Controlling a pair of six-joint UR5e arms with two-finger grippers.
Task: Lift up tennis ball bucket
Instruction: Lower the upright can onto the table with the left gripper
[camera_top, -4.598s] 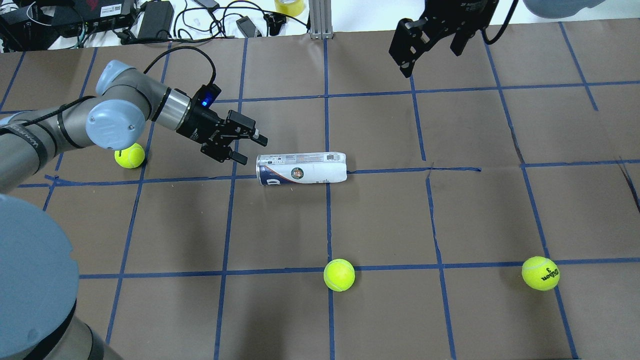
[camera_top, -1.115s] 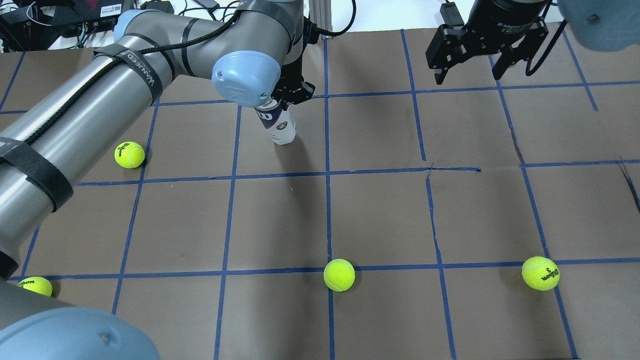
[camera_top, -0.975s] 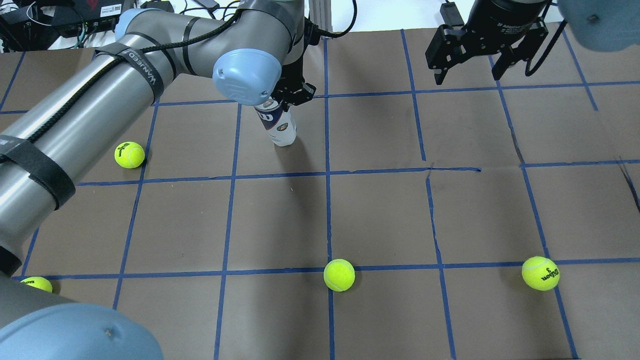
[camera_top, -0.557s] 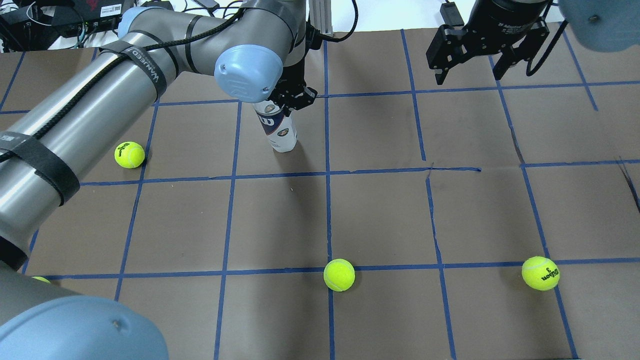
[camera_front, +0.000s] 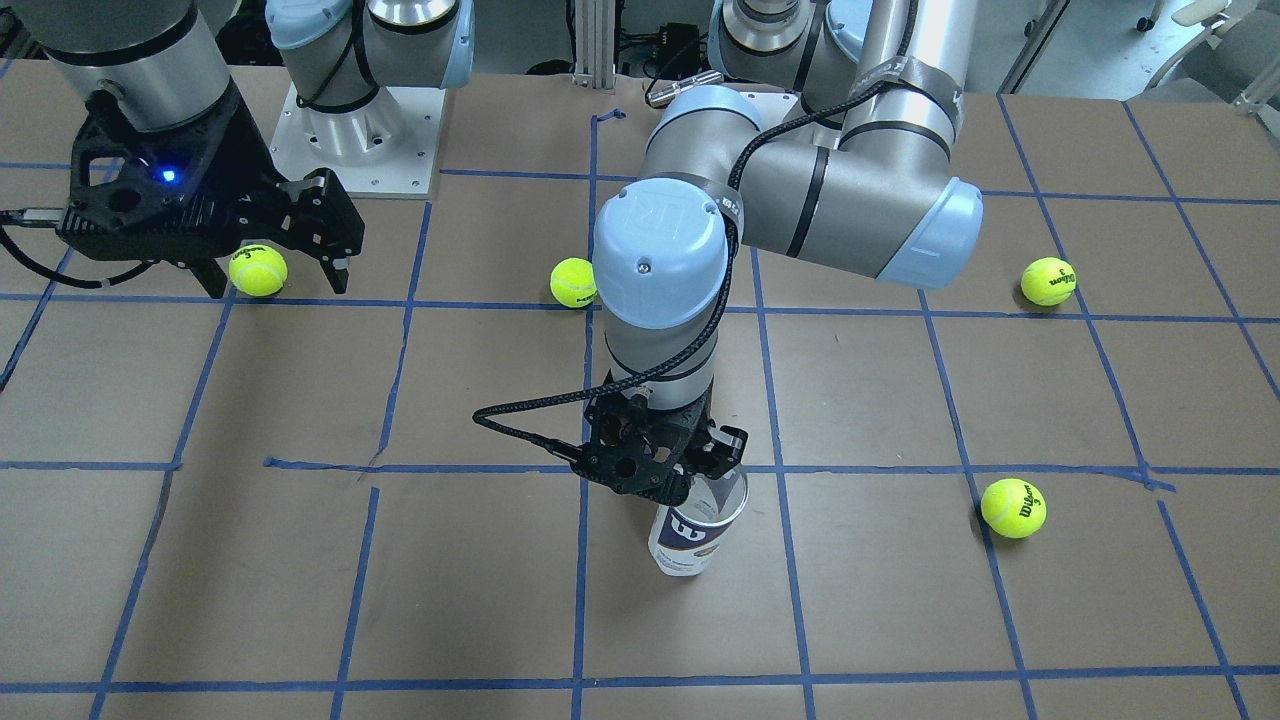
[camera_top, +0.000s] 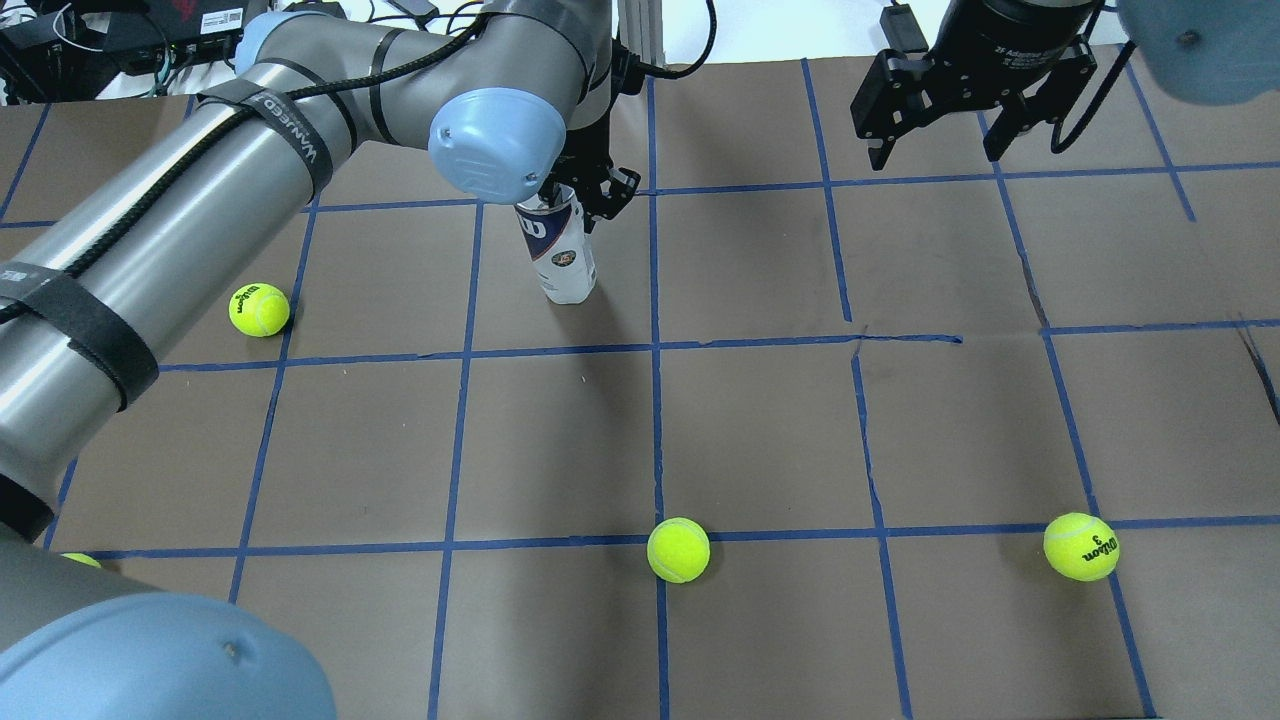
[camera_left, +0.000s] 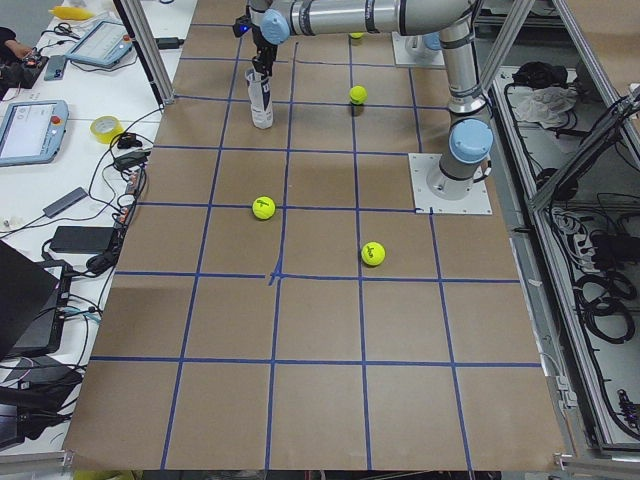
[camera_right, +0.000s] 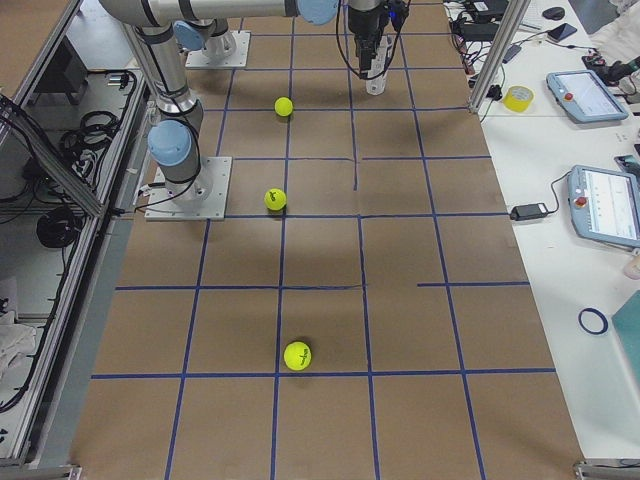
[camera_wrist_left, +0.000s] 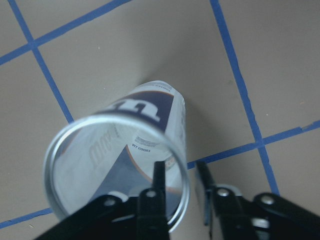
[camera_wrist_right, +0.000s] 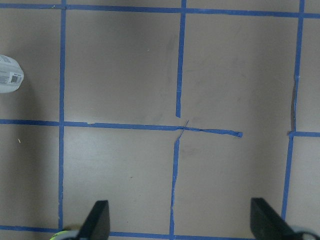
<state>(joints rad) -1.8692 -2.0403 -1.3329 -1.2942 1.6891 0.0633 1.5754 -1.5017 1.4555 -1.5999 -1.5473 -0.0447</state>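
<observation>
- Change: a few s back the tennis ball bucket (camera_top: 560, 250) lay on its side, further from the alu post (camera_top: 640, 40), toward the robot. ~1 s ago it hung tilted from its rim. Now it's upright, base on the table (camera_top: 760, 430), near the post and slightly robot-left of it.
- Left gripper (camera_top: 592, 200) is at the bucket's top rim. Fingers (camera_wrist_left: 158, 180) narrow, one inside the mouth, one outside, w/ a small gap to the wall. Looks like the grip has eased, not a firm pinch.
- Meaning: bucket stood up, so prob. done or nearly. If it must leave the table, re-clamp first; a thin rim hold could tip it.
- Right gripper (camera_top: 938, 140) hovers well right of the post, fingers wide, empty.
- Views: the left wrist cam shows the open mouth, seemingly empty inside, plus the rim straddle. Overhead half hides that behind the blue joint cap (camera_top: 497, 145). Front-facing view shows the base down on the paper. Right wrist cam catches only a sliver of bucket at its frame edge.
</observation>
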